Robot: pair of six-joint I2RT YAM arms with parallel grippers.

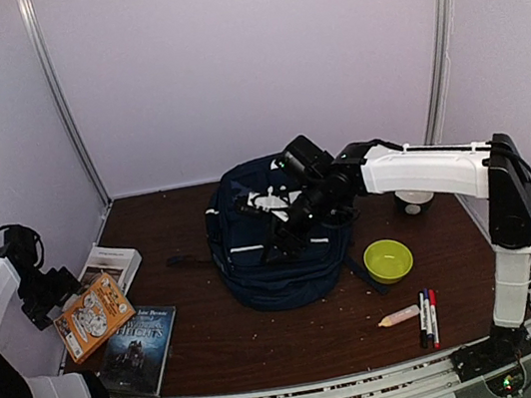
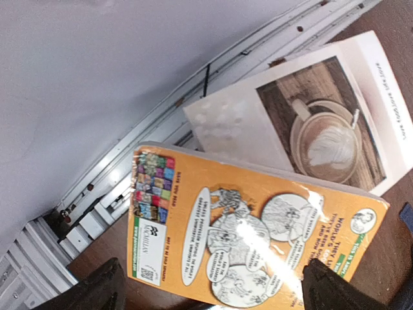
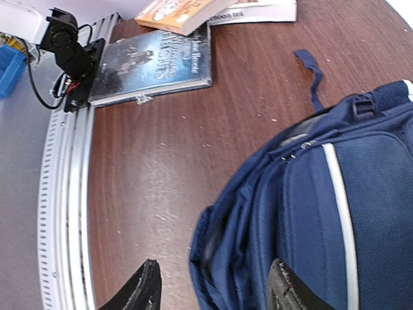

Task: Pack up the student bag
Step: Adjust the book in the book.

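Observation:
The student bag [image 1: 281, 262] is a navy-blue backpack with a thin white stripe, lying mid-table. My right gripper [image 1: 277, 240] hovers over its top. In the right wrist view the student bag [image 3: 322, 213] has a fold of its left edge between the fingers [image 3: 139, 290] of the right gripper [image 3: 216, 294]. The jaws stand open and do not pinch the fabric. At the table's left edge my left gripper [image 1: 61, 292] is beside an orange book [image 1: 94, 315]. In the left wrist view the left gripper [image 2: 216, 294] is wide open just above the orange book [image 2: 251, 239], holding nothing.
A white book with a coffee picture [image 2: 303, 129] lies partly under the orange one. A dark book [image 1: 138, 348] is at the front left. A green bowl [image 1: 387, 260], a cream tube [image 1: 398, 316] and markers [image 1: 428, 318] lie right of the bag. A white cup [image 1: 414, 201] is behind them.

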